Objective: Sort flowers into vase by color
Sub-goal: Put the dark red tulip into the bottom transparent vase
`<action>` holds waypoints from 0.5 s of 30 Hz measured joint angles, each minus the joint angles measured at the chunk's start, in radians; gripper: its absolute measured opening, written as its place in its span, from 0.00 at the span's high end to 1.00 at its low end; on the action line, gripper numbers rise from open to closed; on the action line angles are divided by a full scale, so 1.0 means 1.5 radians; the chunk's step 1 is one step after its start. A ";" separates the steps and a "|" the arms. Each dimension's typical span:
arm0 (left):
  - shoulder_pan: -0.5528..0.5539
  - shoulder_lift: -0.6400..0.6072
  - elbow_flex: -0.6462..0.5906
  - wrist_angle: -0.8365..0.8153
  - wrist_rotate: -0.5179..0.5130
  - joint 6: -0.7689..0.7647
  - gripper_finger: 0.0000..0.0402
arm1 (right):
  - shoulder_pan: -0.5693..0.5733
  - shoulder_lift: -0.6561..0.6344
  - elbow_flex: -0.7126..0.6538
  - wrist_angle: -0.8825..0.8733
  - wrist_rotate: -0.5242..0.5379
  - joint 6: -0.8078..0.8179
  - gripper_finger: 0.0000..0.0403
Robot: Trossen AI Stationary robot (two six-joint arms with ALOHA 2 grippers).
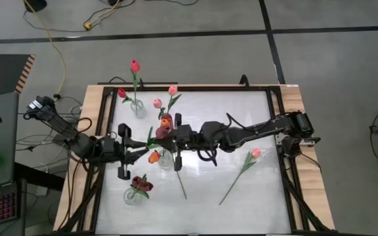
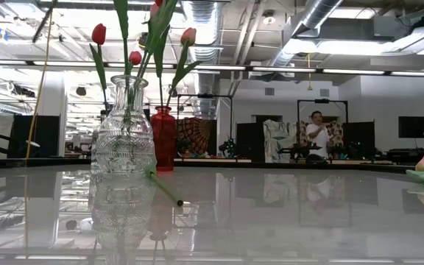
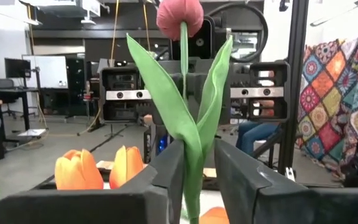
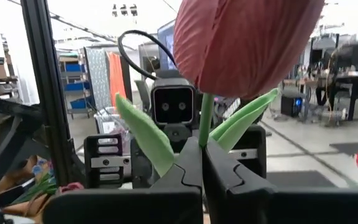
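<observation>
A dusky-pink tulip (image 1: 161,132) with green leaves (image 1: 151,139) is held up over the table's middle, between both grippers. My right gripper (image 1: 170,133) reaches in from the right and is shut on the tulip. My left gripper (image 3: 199,155) comes from the left and is open by a narrow gap. Its fingers stand on either side of the tulip's lower leaves (image 3: 194,143). Below them, orange tulips (image 1: 154,157) stand in a glass vase (image 1: 165,159). Neither gripper shows in the low view. My right gripper pinches the tulip's stem just under the bud (image 4: 204,127) between its two shut fingertips (image 4: 188,162). It comes in level from the table's right side, across the stem. The tulip is lifted clear and stands roughly upright, bud above the fingers. Whether my left gripper touches the leaves, I cannot tell.
Red tulips stand in a clear vase (image 1: 137,107), pink ones in a red vase (image 1: 167,120), maroon ones in a glass vase (image 1: 136,192). A loose pink tulip (image 1: 255,153) and a bare stem (image 1: 180,180) lie on the white table. A person (image 2: 317,132) stands far behind.
</observation>
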 joint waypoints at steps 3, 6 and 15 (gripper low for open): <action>0.000 -0.001 0.000 -0.016 0.000 -0.017 0.79 | 0.000 0.000 0.000 -0.021 0.000 0.006 0.94; 0.000 -0.001 0.000 -0.037 0.000 -0.028 0.79 | 0.000 -0.001 0.000 -0.037 0.000 0.006 0.94; 0.000 -0.001 0.000 -0.071 -0.036 -0.058 0.79 | -0.001 -0.001 0.000 -0.066 0.001 0.022 0.94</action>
